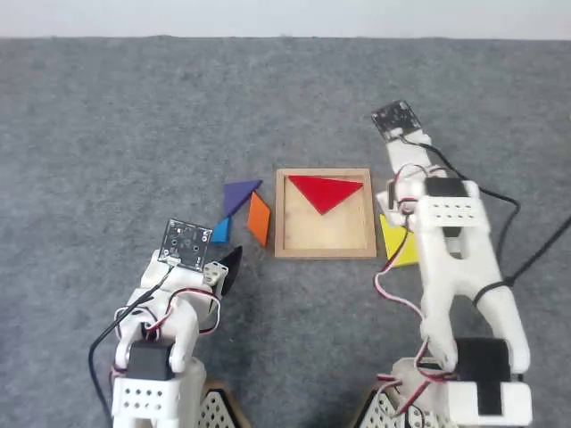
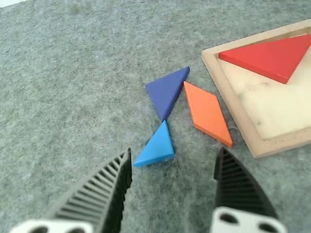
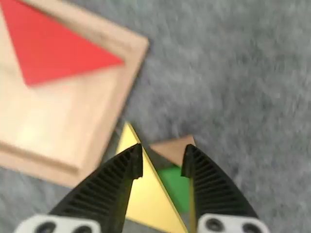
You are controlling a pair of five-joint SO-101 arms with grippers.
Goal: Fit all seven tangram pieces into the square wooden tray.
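left end effector (image 2: 175,153) (jaws wide apart) hovers with the light blue triangle (image 2: 156,147) just ahead.

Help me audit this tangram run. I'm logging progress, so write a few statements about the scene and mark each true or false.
1. The red triangle lies inside the wooden tray. True.
2. The orange parallelogram is in the tray. False: it lies on the grey mat, just outside the tray's edge.
3. The left gripper is open, with the light blue triangle on the mat just ahead of it. True.
4. The yellow triangle is already in the tray. False: it lies on the mat outside the tray, beneath the open right gripper.
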